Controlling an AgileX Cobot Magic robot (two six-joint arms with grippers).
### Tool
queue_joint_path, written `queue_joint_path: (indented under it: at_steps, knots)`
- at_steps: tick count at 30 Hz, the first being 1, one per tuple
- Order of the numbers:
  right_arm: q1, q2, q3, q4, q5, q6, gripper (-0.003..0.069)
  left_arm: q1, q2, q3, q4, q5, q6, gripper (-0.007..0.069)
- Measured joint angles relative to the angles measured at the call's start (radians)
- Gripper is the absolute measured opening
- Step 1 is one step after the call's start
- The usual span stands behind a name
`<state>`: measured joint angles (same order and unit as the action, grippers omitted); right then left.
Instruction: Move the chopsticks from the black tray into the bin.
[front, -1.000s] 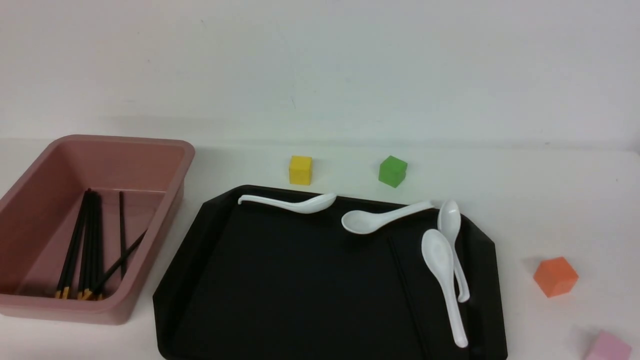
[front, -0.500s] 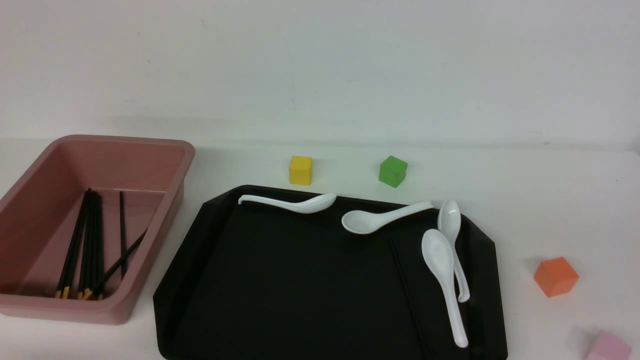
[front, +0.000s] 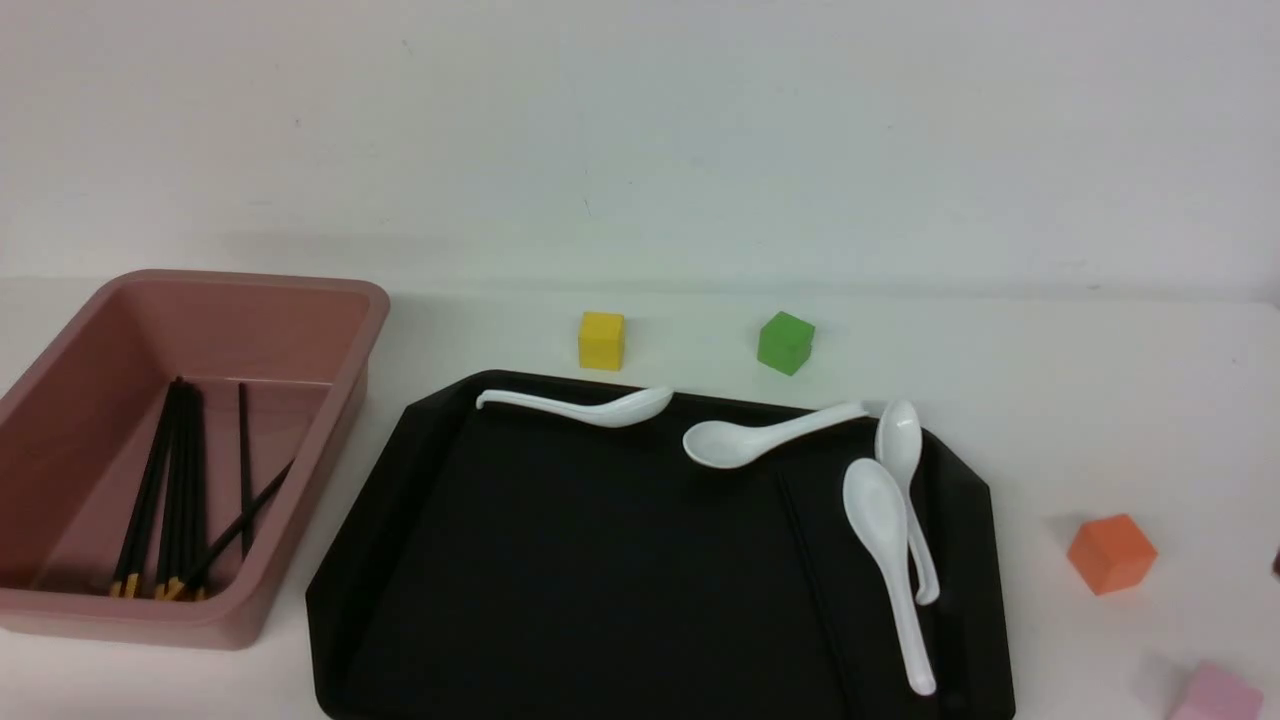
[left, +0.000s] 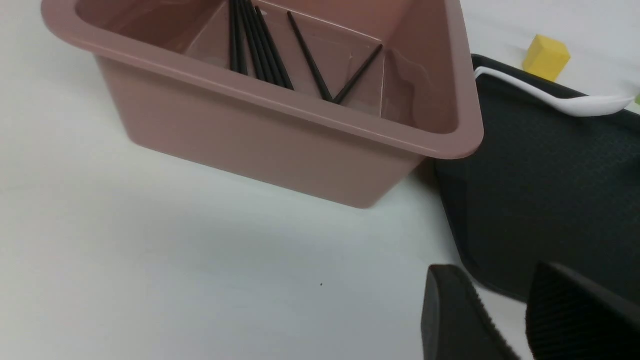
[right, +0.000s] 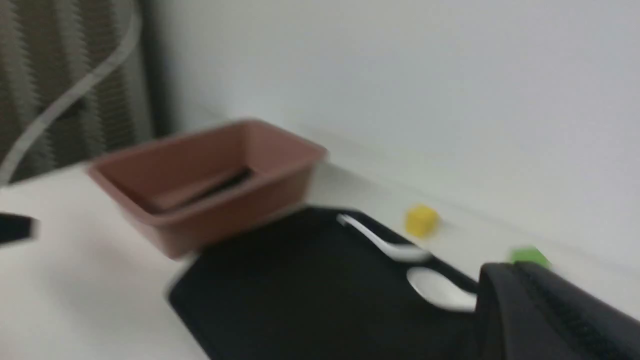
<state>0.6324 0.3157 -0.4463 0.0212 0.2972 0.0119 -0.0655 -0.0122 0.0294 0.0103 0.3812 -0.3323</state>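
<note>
The black tray (front: 560, 560) lies in the middle of the table. One black chopstick (front: 812, 585) lies on its right part, faint against the tray, left of the white spoons. Several chopsticks (front: 175, 490) lie in the dusty-pink bin (front: 330, 300) at the left, gold ends toward me; they also show in the left wrist view (left: 260, 50). My left gripper (left: 492, 272) is open and empty, low over the table by the tray's near-left corner (left: 500, 210) and in front of the bin (left: 280, 140). My right gripper (right: 505, 275) looks shut and empty, high up, off to the near right of the tray; that view is blurred.
Several white spoons (front: 885, 540) lie on the tray's far and right parts. A yellow cube (front: 601, 340) and a green cube (front: 785, 342) stand behind the tray. An orange cube (front: 1110, 552) and a pink cube (front: 1215, 695) sit to its right.
A small dark piece has appeared at the right edge of the front view. The chopsticks, spoons, tray and bin have not moved.
</note>
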Motion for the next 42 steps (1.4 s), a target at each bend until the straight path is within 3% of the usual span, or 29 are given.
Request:
queue_joint_path:
  at_steps: [4, 7, 15, 24, 42]
  knots:
    - [-0.14, -0.086, 0.127, 0.0, 0.0, 0.0, 0.0038, 0.0, 0.0, 0.0, 0.0, 0.0, 0.0, 0.0238]
    - [-0.297, -0.21, 0.272, 0.0, 0.0, -0.001, 0.0039, 0.0, 0.0, 0.0, 0.0, 0.0, 0.0, 0.0238]
    - [-0.525, -0.325, 0.47, 0.01, 0.025, -0.001, 0.0043, 0.0, 0.0, 0.0, 0.001, 0.0, 0.0, 0.0238]
    - [-0.602, -0.326, 0.466, 0.011, 0.064, -0.001, 0.0055, 0.0, 0.0, 0.0, 0.001, 0.0, 0.0, 0.0238]
    - [-0.603, -0.326, 0.465, 0.011, 0.067, -0.001, 0.008, 0.0, 0.0, 0.0, 0.002, 0.0, 0.0, 0.0239]
